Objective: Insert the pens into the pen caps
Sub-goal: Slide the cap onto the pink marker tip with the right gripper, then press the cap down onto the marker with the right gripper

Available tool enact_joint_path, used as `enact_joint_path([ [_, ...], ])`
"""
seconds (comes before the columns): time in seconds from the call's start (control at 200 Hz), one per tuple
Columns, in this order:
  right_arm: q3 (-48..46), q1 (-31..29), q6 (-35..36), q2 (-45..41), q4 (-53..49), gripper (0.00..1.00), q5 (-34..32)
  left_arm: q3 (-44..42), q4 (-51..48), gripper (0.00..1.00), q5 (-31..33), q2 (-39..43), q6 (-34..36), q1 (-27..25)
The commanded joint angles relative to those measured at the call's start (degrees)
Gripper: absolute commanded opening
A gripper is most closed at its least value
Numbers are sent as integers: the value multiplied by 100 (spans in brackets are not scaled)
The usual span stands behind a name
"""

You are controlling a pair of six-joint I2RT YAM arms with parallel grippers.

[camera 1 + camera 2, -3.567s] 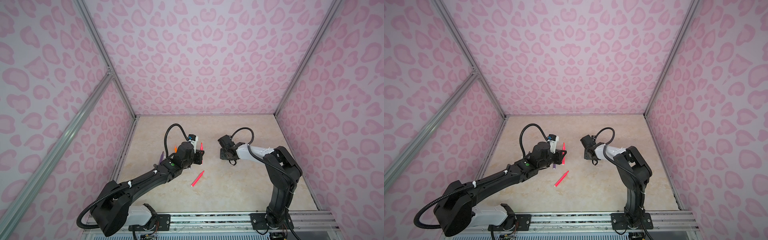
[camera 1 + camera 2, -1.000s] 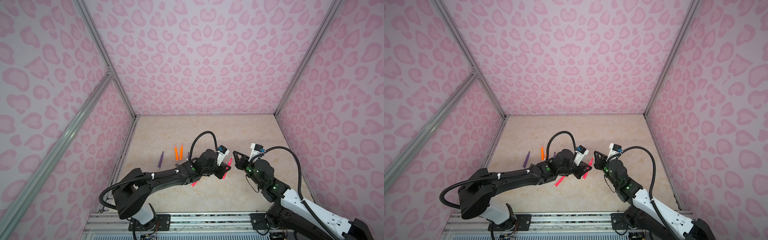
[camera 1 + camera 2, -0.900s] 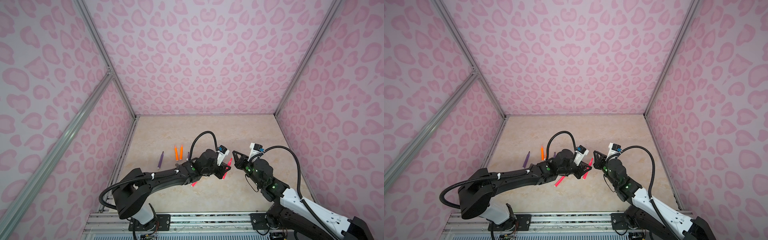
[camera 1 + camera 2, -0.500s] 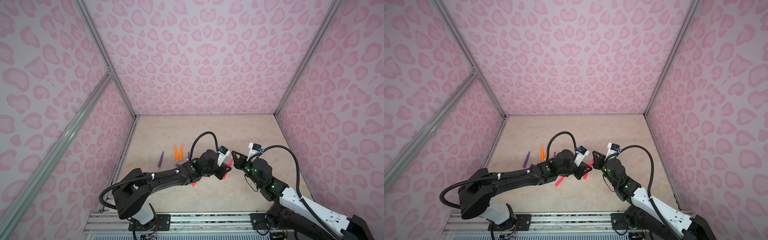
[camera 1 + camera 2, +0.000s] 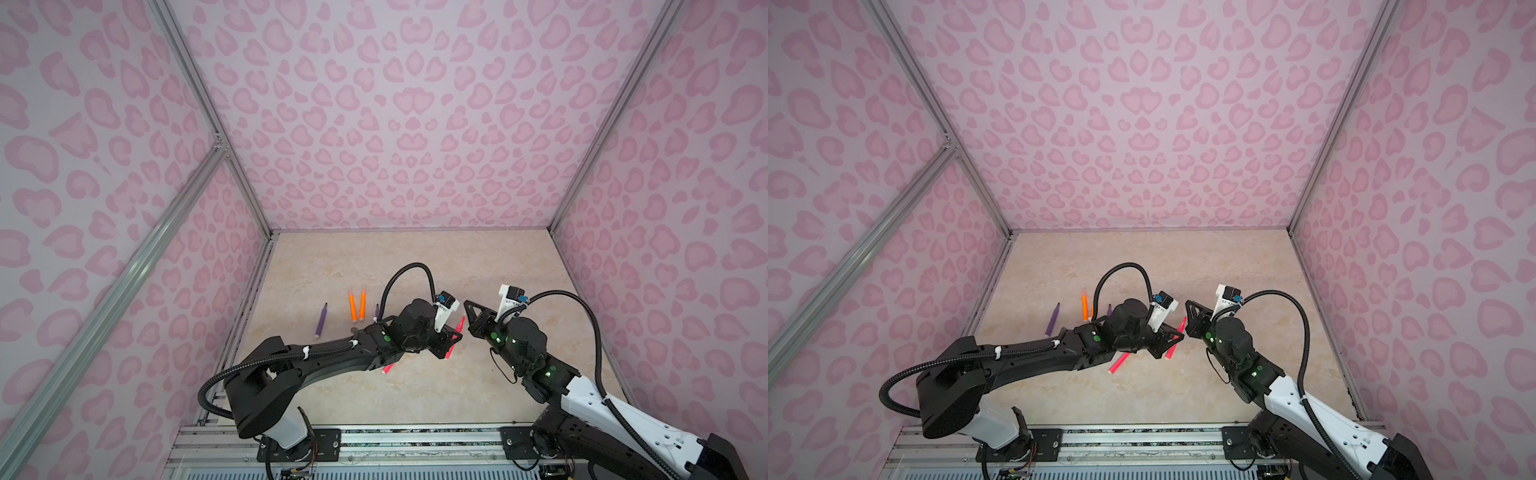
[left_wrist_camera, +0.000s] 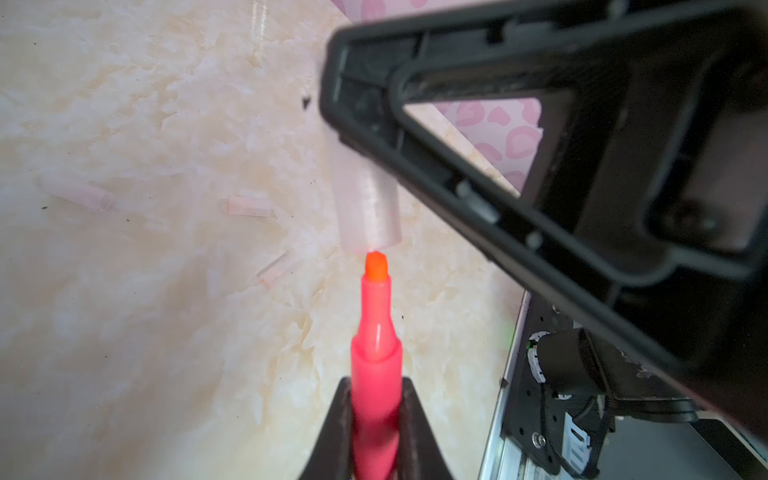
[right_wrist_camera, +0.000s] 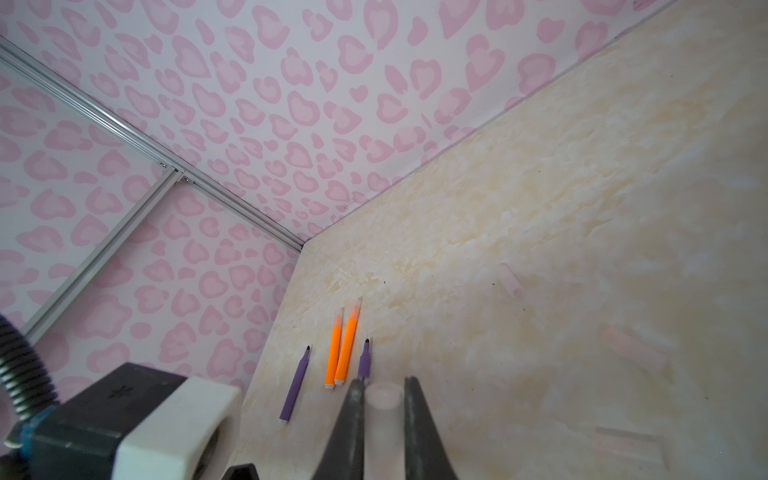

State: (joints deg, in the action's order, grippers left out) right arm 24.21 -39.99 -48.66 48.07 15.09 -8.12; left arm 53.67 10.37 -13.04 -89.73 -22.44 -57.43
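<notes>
left gripper (image 6: 376, 401) clamps the pen (image 6: 376, 340), right gripper (image 7: 384, 388) pinches the cap (image 6: 368, 208), nib just at its mouth between the two; a slight misalignment could catch the rim and twist the cap loose.

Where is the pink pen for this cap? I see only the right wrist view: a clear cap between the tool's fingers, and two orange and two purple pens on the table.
Observer: The left tool is shut on a pink pen. Its orange tip stands just at the mouth of the cap, not yet inside.
Operator: Are they in line?
Observer: Nearly, in the left wrist view. The cap leans a little off the pen's axis.
Operator: And the other pink pen?
Observer: The second pink pen lies on the table, partly under the left arm, in both top views.
</notes>
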Motion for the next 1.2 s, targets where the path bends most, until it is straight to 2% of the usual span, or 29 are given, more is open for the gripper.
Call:
enact_joint_path([
  [0.0,32,-48,-11,78,121,0,-21,11,88,3,53,79,38,7],
  [0.24,67,-205,-11,172,158,0,-154,-27,88,3,231,138,-14,34],
  [1.0,398,-1104,10,992,556,0,-497,-308,109,3,205,555,-225,366],
  [1.195,323,-1120,34,961,730,0,-429,-574,435,3,-96,758,-425,591],
])
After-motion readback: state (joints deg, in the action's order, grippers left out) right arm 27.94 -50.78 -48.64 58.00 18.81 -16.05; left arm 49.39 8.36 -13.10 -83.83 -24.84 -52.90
